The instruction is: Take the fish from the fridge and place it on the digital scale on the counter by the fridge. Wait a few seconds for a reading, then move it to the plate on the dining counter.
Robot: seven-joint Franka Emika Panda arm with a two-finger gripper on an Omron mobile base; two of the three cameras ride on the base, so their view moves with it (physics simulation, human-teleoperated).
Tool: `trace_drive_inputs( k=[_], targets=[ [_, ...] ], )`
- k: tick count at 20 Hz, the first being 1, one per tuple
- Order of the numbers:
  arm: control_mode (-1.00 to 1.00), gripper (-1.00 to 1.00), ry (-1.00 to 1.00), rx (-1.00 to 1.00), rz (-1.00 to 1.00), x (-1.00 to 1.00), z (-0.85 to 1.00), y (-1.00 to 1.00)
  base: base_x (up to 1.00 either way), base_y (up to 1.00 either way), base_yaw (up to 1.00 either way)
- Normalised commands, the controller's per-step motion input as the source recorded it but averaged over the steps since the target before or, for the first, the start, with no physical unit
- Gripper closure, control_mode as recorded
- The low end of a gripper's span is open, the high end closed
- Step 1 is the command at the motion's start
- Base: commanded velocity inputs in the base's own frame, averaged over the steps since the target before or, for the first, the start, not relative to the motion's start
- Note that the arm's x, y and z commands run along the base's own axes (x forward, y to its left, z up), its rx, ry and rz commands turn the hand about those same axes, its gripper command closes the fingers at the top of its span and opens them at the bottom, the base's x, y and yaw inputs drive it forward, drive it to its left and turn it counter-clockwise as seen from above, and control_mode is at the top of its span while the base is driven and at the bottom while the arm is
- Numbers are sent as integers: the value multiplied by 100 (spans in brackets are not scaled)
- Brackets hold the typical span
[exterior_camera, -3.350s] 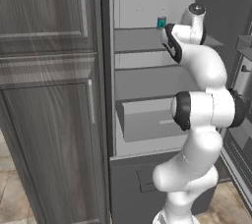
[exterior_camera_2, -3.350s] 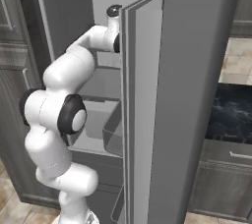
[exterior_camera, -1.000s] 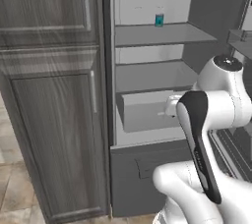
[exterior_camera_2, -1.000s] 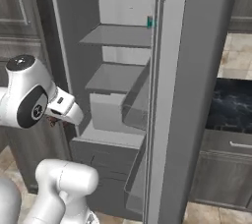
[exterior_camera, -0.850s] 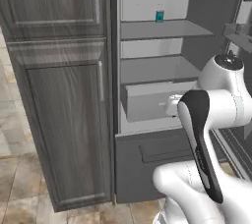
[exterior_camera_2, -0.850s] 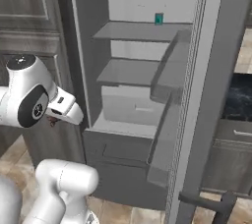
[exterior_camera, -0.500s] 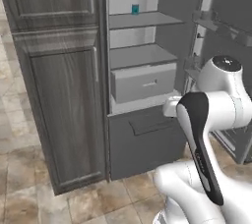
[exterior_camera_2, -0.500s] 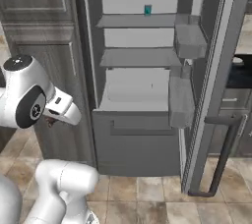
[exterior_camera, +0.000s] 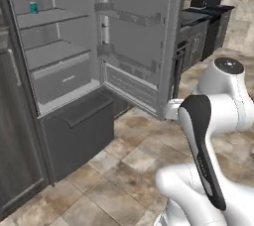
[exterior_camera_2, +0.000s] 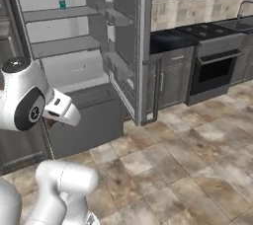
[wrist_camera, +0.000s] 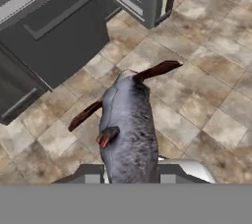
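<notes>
Swung away from the fridge, the left base view now sees it open at the left, a teal cup on its upper shelf and tiled floor ahead. From the right base view, a black-topped counter and an oven stand right of the open door. Looking down the hand view, the fingers are clenched on the grey fish, held above the tiles.
</notes>
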Motion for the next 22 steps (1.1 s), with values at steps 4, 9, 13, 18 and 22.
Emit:
trace_drive_inputs(
  k=[4, 9, 13, 18, 22],
  targets=[
    [100, 100, 0, 0, 0, 0, 0, 0, -64, 0, -83],
    [100, 100, 0, 0, 0, 0, 0, 0, -32, -28, -79],
    [100, 100, 0, 0, 0, 0, 0, 0, 34, -42, -53],
    [100, 100, 0, 0, 0, 0, 0, 0, 93, -26, -33],
    [100, 100, 0, 0, 0, 0, 0, 0, 100, 0, -17]
  ],
)
